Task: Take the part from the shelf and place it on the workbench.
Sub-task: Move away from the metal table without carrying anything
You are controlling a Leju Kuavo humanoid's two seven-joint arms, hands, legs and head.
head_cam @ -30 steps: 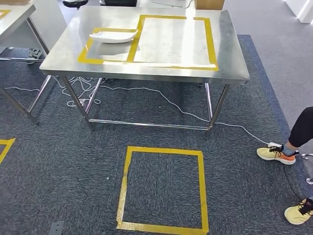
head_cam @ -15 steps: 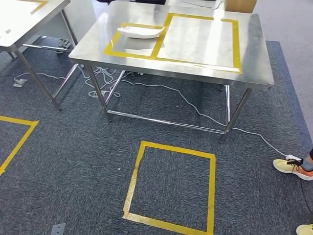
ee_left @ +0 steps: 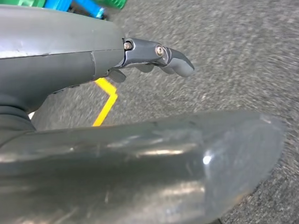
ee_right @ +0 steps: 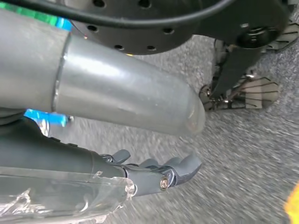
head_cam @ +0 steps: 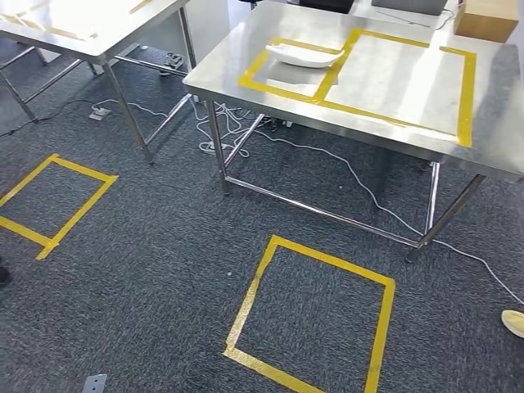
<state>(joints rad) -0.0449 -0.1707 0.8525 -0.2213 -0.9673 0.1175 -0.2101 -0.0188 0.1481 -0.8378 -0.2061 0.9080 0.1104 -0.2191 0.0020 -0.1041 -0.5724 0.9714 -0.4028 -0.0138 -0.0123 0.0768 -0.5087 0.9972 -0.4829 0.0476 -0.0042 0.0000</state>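
Grey carpet (head_cam: 155, 270) lies below my counter (head_cam: 395, 106), where I see a white part (head_cam: 304, 55). Both robot hands hold nothing: left robot hand (ee_left: 157, 58) and right robot hand (ee_right: 162, 172), fingers apart.

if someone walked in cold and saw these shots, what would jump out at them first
Most likely the yellow tape square on the dark carpet in the foreground, echoed by the taped rectangles on the steel workbench behind it. Next, the white curved part lying in the smaller taped box on that bench. In the wrist views, the left hand and right hand hang over the carpet, holding nothing.
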